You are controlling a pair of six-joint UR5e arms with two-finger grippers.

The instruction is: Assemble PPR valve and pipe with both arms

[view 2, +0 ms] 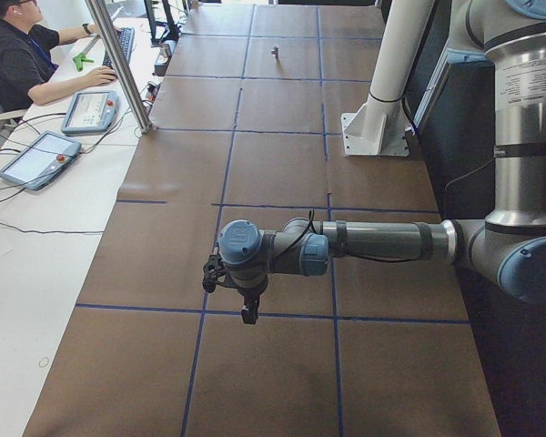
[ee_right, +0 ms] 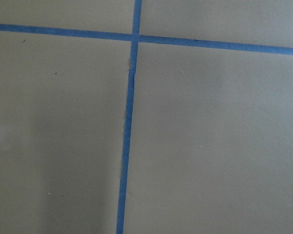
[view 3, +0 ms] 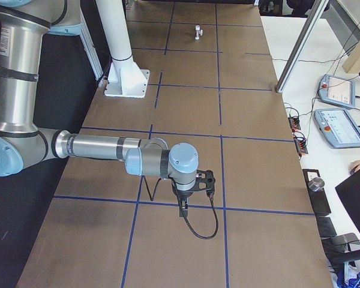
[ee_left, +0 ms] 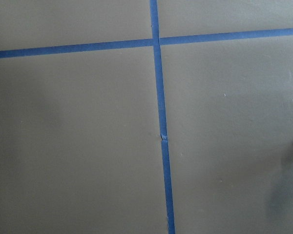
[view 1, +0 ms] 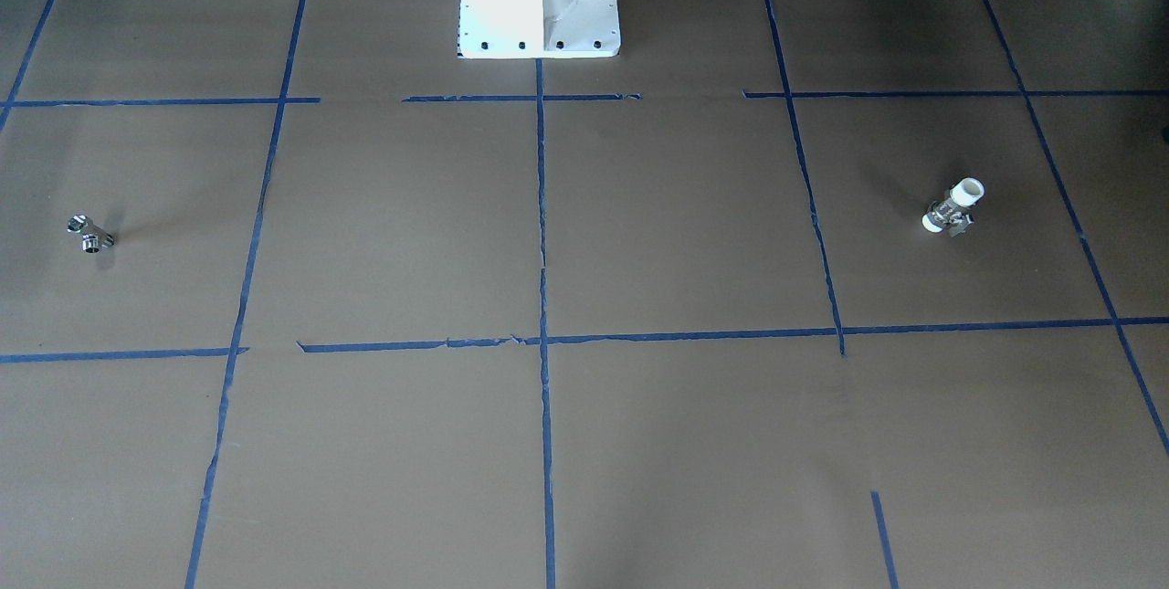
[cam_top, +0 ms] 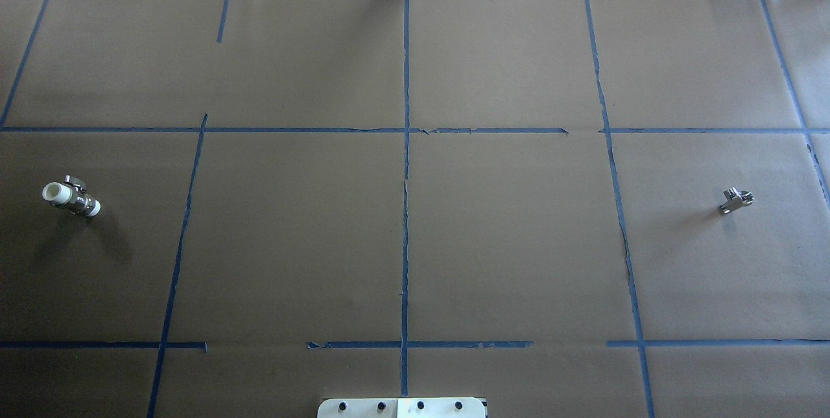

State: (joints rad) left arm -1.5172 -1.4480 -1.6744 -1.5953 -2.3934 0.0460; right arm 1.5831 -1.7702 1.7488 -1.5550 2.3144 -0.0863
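The PPR valve (view 1: 953, 206), white with a silvery metal middle, lies on the brown table on my left side; it also shows in the overhead view (cam_top: 71, 198) and far off in the exterior right view (view 3: 197, 31). The pipe (view 1: 89, 235), a small chrome fitting, lies on my right side, also in the overhead view (cam_top: 737, 200) and the exterior left view (view 2: 275, 52). My left gripper (view 2: 246, 309) and right gripper (view 3: 183, 207) hang above the table, pointing down; I cannot tell whether they are open or shut. Both wrist views show only paper and tape.
The white pedestal base (view 1: 539, 0) stands at the robot's side of the table. Blue tape lines (cam_top: 406, 210) mark a grid on the brown paper. An operator (view 2: 18, 59) sits at a side desk with teach pendants (view 2: 38, 157). A camera post (view 2: 118, 64) stands at the table's edge.
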